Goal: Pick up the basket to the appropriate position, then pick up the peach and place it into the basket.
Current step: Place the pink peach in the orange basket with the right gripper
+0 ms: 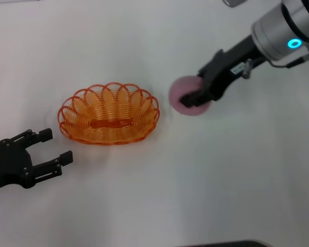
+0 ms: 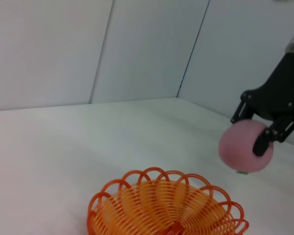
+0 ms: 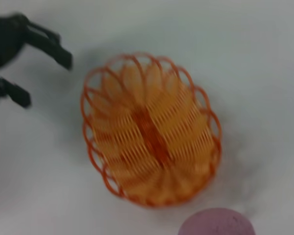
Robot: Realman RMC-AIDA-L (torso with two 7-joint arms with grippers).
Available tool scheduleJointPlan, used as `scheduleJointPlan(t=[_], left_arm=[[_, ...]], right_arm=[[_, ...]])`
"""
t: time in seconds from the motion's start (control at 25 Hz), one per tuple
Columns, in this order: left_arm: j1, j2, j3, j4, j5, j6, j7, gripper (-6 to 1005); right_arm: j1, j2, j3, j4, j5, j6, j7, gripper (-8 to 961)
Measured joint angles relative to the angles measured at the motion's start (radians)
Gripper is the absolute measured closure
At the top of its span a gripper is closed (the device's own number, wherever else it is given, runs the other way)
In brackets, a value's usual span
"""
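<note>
The orange wire-loop basket (image 1: 109, 114) sits empty on the white table, left of centre; it also shows as the basket (image 2: 166, 204) in the left wrist view and the basket (image 3: 149, 129) in the right wrist view. The pale pink peach (image 1: 179, 93) is just right of the basket, with my right gripper (image 1: 194, 91) shut on it. In the left wrist view the peach (image 2: 237, 149) hangs a little above the table between the right gripper's black fingers (image 2: 262, 143). My left gripper (image 1: 56, 145) stands open near the basket's front left, holding nothing.
The white table (image 1: 159, 195) spreads all around the basket. White walls (image 2: 137, 49) stand behind the table in the left wrist view. The left gripper (image 3: 43, 81) shows beyond the basket in the right wrist view.
</note>
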Motion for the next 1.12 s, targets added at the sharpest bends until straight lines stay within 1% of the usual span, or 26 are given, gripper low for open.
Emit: scheduleJointPlan(t=[0.24,0.44,0.8,1.12], left_arm=[[-0.004,0.0,0.0,0.0,0.0,0.0,-0.001,172],[-0.008,0.0,0.001,-0.002,0.0,0.0,-0.002,172],[-0.008,0.0,0.0,-0.003,0.0,0.008,-0.008,172],[-0.008,0.0,0.0,-0.004,-0.002,0.01,-0.012,172]], right_arm=[[0.011,0.001,-0.029,0.01,0.091,0.052,-0.022,497],[0.018,-0.001,-0.099,0.055,0.146,0.115,-0.035,484],[0.042,0.002,-0.243,0.153,0.202,0.273,-0.052,460],[0.046,0.004,-0.337,0.183,0.261,0.407,-0.077,440]])
